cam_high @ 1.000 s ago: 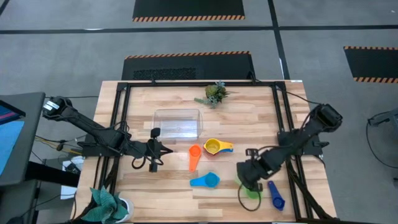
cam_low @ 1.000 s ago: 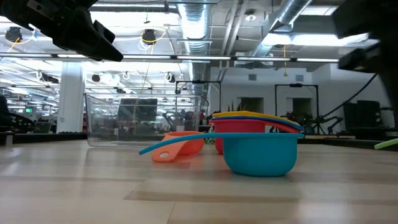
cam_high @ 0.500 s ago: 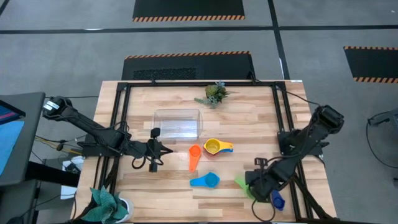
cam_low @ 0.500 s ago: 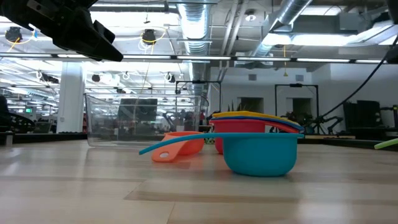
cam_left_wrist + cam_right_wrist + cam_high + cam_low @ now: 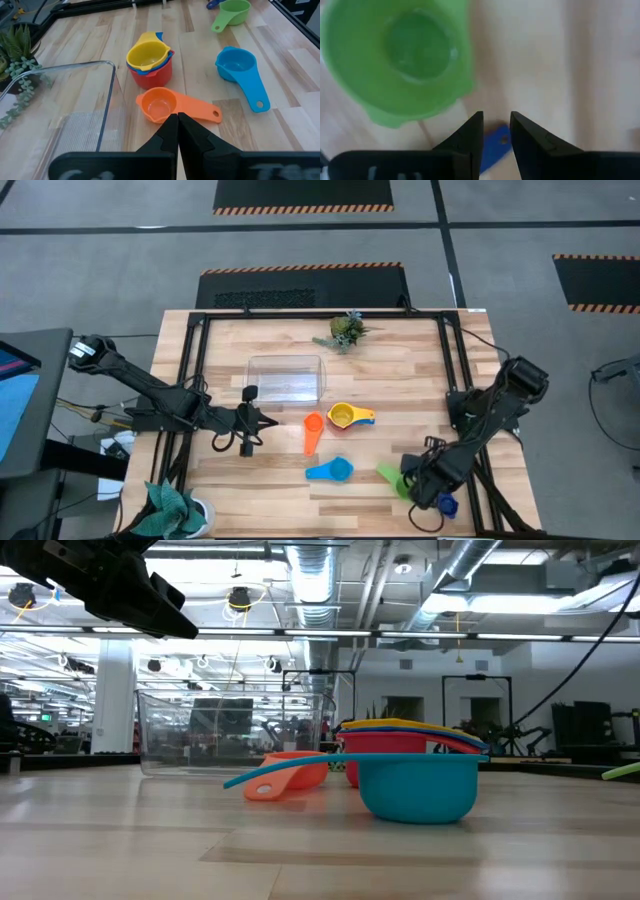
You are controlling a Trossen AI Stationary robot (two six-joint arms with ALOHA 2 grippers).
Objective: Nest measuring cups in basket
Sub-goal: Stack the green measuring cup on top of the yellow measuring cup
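Seven cups rest on their bowls on the table. The yellow, blue and red ones are stacked (image 5: 345, 416) (image 5: 149, 60). The orange cup (image 5: 313, 428) (image 5: 160, 106) and the light blue cup (image 5: 333, 470) (image 5: 237, 65) lie apart. The clear basket (image 5: 286, 378) (image 5: 60, 105) has no cup in it. My left gripper (image 5: 262, 421) (image 5: 177, 117) hovers shut, near the orange cup. My right gripper (image 5: 428, 492) (image 5: 496, 122) is slightly open at the table's near right, between the green cup (image 5: 390, 475) (image 5: 400, 55) and the dark blue cup (image 5: 446, 505). The dark blue cup's handle (image 5: 495, 145) shows in the gap between its fingers.
A green plant sprig (image 5: 345, 330) lies at the far edge, and a teal leafy thing (image 5: 175, 510) sits off the near left corner. Black frame rails (image 5: 195, 380) run along the table's left and right sides. Bare wood lies between the basket and the near edge.
My right gripper has moved from above the green cup toward the table's near right corner, and now stands over the dark blue cup's handle. In the low view its arm has left the upper right of the picture. The left arm has kept still.
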